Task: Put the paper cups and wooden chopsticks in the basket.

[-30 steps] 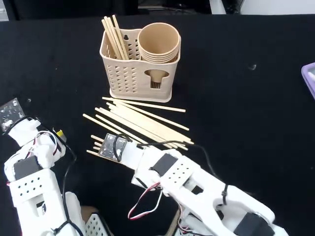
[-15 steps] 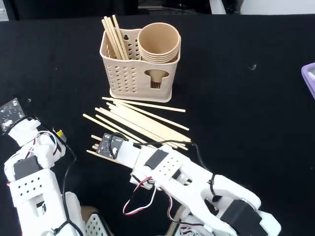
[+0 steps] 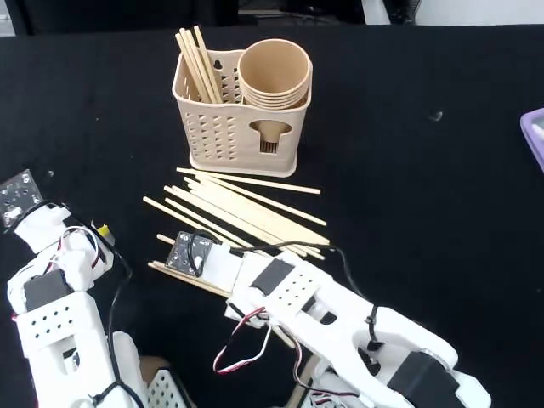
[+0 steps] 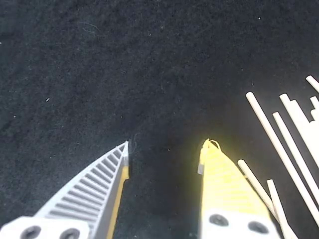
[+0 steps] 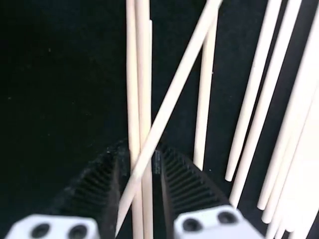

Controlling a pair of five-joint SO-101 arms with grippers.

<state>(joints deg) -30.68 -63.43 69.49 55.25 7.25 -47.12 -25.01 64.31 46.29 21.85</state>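
Basket (image 3: 242, 127) toward the far side of the black bench (image 3: 425, 221), high view. Paper cups (image 3: 274, 72) stacked in one compartment, a few chopsticks (image 3: 197, 61) upright in the other. Loose chopsticks (image 3: 255, 212) lie fanned on the bench just in front of the basket. Right arm (image 3: 289, 289) lies over their near ends; left arm (image 3: 51, 289) well apart, at the near left corner.

Left wrist view: left pincer (image 4: 164, 149) apart, over bare bench, loose chopsticks (image 4: 271, 134) just beside its yellow finger.

Right wrist view: right pincer (image 5: 144, 162) clamped on loose chopsticks (image 5: 134, 89), one slanted stick crossing between the fingers.
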